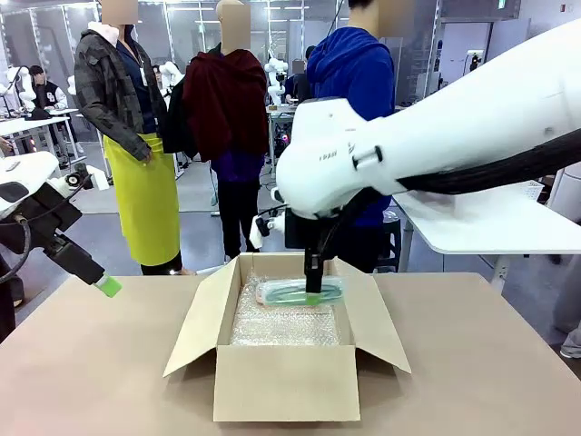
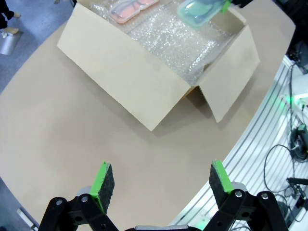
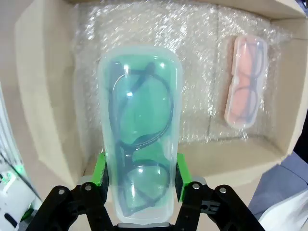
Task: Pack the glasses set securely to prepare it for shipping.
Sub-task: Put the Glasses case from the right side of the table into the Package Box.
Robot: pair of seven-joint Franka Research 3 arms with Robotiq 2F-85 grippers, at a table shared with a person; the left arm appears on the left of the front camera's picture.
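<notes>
The mint green glasses case (image 3: pixel 139 139), with dark glasses showing through its clear lid, is clamped across its width between the green pads of my right gripper (image 3: pixel 139 171). It hangs above the bubble wrap (image 3: pixel 202 57) lining the open cardboard box (image 3: pixel 43 96). The pale pink case (image 3: pixel 245 91) lies flat on the wrap at the other side of the box. From the front, my right gripper (image 1: pixel 313 292) is above the box (image 1: pixel 286 381) with the green case (image 1: pixel 295 291). My left gripper (image 2: pixel 160 178) is open with nothing in it, over bare table beside the box (image 2: pixel 144 72).
The box flaps (image 1: pixel 195 327) stand spread outward on both sides. My left gripper (image 1: pixel 104 283) hovers at the table's left edge. One person and two dressed mannequins stand beyond the far side of the brown table (image 1: pixel 472 363). A white table (image 1: pixel 490 222) is at the back right.
</notes>
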